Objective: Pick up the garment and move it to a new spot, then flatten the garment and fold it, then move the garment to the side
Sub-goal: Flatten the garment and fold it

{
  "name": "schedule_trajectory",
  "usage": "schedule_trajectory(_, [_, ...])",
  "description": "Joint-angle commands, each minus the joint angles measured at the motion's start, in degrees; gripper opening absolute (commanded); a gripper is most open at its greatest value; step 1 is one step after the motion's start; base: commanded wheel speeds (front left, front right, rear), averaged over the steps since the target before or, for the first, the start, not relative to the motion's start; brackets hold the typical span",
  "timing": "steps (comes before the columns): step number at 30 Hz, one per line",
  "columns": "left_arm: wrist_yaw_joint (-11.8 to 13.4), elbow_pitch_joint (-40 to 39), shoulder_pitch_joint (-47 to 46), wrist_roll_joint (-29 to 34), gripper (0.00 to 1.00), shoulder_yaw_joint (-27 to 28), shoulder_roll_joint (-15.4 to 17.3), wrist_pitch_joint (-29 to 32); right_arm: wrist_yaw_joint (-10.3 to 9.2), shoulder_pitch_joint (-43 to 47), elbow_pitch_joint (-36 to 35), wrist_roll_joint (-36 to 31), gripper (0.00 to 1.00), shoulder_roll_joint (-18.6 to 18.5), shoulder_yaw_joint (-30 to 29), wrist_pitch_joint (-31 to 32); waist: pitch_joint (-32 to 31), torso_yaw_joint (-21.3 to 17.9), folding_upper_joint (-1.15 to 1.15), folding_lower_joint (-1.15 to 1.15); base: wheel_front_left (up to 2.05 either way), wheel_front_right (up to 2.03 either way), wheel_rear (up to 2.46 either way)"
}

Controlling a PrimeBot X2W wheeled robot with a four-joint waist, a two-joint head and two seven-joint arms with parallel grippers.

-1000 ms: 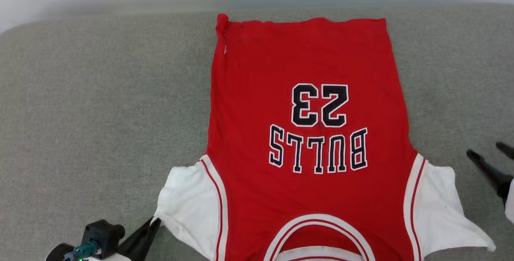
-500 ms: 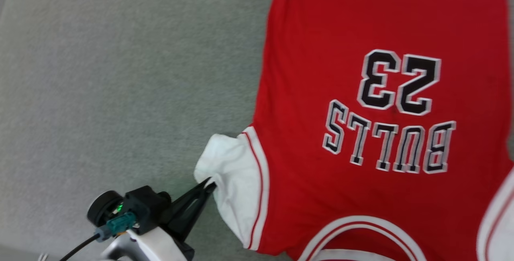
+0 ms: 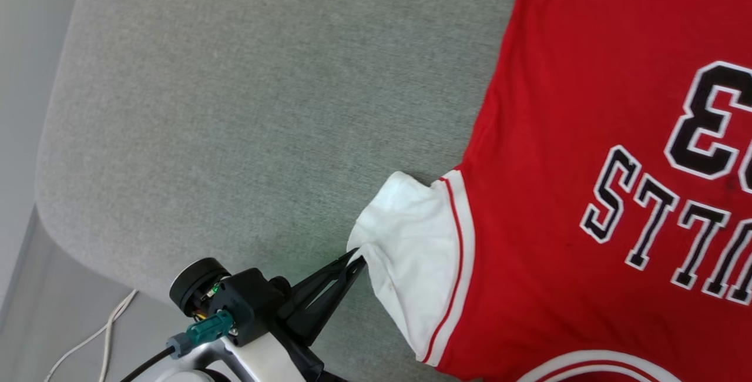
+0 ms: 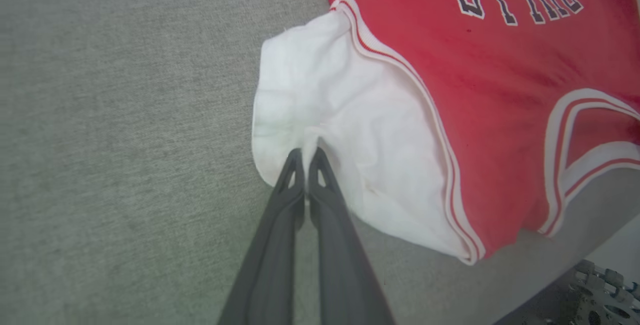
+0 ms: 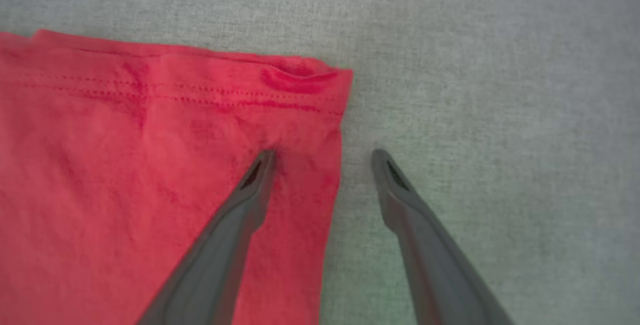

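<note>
Garment [image 3: 587, 135]: red jersey, lay flat at the right of the head view on a grey cushion [image 3: 235, 106]. I noted bare cushion across the whole left, its rounded edge at far left, and pale floor [image 3: 53, 323] beyond. Lettering was cut off by the right frame edge. Left gripper [image 3: 356, 260]: pressed together, pinching the white sleeve [image 3: 411, 241] edge. Right gripper [image 5: 322, 157]: spread wide, straddling the side edge beside the hem corner.

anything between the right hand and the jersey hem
Nothing visible. The right hand is open astride the garment at its side edge by the hem corner, one finger over red cloth, the other over grey cushion.
</note>
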Motion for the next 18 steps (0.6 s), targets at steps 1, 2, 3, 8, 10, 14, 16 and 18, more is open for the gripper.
schedule_trajectory(1, [-0.10, 0.16, -0.67, 0.22, 0.00, 0.12, -0.33, -0.41, -0.01, -0.48, 0.62, -0.65, 1.00, -0.06, -0.23, 0.48, 1.14, 1.37, 0.00, -0.01, 0.00, 0.00, 0.00])
schedule_trajectory(2, [-0.19, 0.32, -0.70, 0.17, 0.00, 0.17, -0.40, -0.73, -0.01, 0.01, 0.92, -0.85, 1.00, 0.13, -0.25, 0.76, 1.28, 1.54, 0.00, -0.01, 0.00, 0.00, 0.00])
schedule_trajectory(3, [-0.24, 0.52, -0.75, 0.02, 0.00, 0.26, -0.52, -0.94, -0.01, 0.52, 1.02, -0.90, 1.00, 0.47, -0.23, 0.89, 1.40, 1.67, 0.00, -0.01, 0.00, 0.00, 0.00])
schedule_trajectory(8, [-0.64, 1.65, -1.00, -0.03, 0.00, 0.07, -0.74, -1.97, -0.01, 4.24, 1.23, -0.72, 0.00, 2.34, -0.96, 3.12, 1.78, 1.87, 0.00, -0.01, 0.00, 0.00, 0.00])
schedule_trajectory(10, [-0.85, 1.99, -1.19, -0.17, 0.00, 0.05, -0.77, -2.17, -0.01, 5.59, 0.67, -1.07, 0.00, 1.67, -1.09, 3.73, 1.68, 1.79, 0.00, -0.01, 0.00, 0.00, 0.00])
schedule_trajectory(14, [-0.95, 2.88, -1.54, -0.23, 0.00, 0.26, -0.72, -2.60, -0.03, 7.36, -0.33, -0.60, 0.00, 0.77, -1.32, 3.79, 0.79, 1.10, 0.00, -0.01, 0.00, 0.00, 0.00])
schedule_trajectory(16, [-0.84, 3.29, -1.57, -0.37, 0.00, 0.39, -0.66, -2.78, -0.03, 7.97, -0.74, -0.45, 0.00, 1.09, -1.53, 3.85, -0.10, 0.40, 0.00, -0.01, 0.00, 0.00, 0.00])
schedule_trajectory(18, [-0.67, 3.62, -1.60, -0.51, 0.00, 0.56, -0.61, -2.96, -0.03, 8.56, -0.92, -0.30, 0.00, 0.98, -1.64, 3.56, -1.14, -0.46, 0.00, -0.01, 0.00, 0.00, 0.00])
